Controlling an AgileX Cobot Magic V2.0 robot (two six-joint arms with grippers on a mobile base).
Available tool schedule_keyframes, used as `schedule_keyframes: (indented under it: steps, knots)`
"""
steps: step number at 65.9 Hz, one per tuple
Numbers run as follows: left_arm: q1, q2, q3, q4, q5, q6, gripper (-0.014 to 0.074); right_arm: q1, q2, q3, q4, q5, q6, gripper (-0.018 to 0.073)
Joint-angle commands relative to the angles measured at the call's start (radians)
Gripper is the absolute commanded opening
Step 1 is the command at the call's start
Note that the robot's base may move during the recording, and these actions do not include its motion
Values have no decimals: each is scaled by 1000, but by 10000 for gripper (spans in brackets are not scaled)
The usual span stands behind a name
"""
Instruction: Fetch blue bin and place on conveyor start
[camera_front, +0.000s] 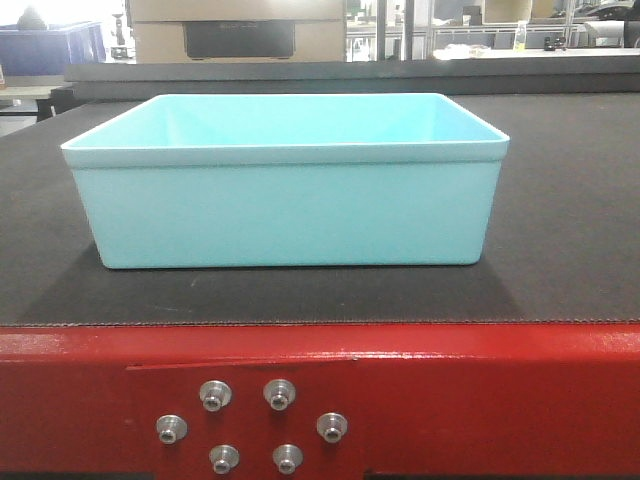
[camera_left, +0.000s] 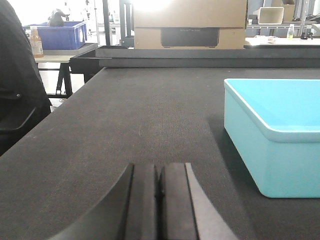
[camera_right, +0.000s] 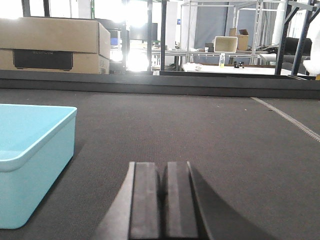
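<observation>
The blue bin (camera_front: 285, 205), a pale aqua plastic tub, stands upright and empty on the black belt of the conveyor start (camera_front: 560, 250), just behind the red frame (camera_front: 450, 380) with its silver bolts. In the left wrist view the blue bin (camera_left: 277, 145) lies to the right of my left gripper (camera_left: 159, 172), which is shut with nothing between its pads and apart from the tub. In the right wrist view the blue bin (camera_right: 30, 165) is to the left of my right gripper (camera_right: 163, 170), also shut and empty. Neither gripper shows in the front view.
A raised black rail (camera_front: 350, 75) closes the belt's far end. Behind it stands a cardboard box (camera_right: 55, 45). A dark blue bin (camera_left: 60, 36) sits on a table at far left. Metal shelving (camera_right: 240, 35) stands at the back right.
</observation>
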Motion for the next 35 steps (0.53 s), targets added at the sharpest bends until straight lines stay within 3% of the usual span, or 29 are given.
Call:
schedule_keyframes:
  steps: [1,35]
  knots:
    - [4,-6,-2,1,-19,0,-111,-6,-3,0,4,-26,-10,-162]
    - [4,-6,-2,1,-19,0,-111,-6,-3,0,4,-26,-10,-162]
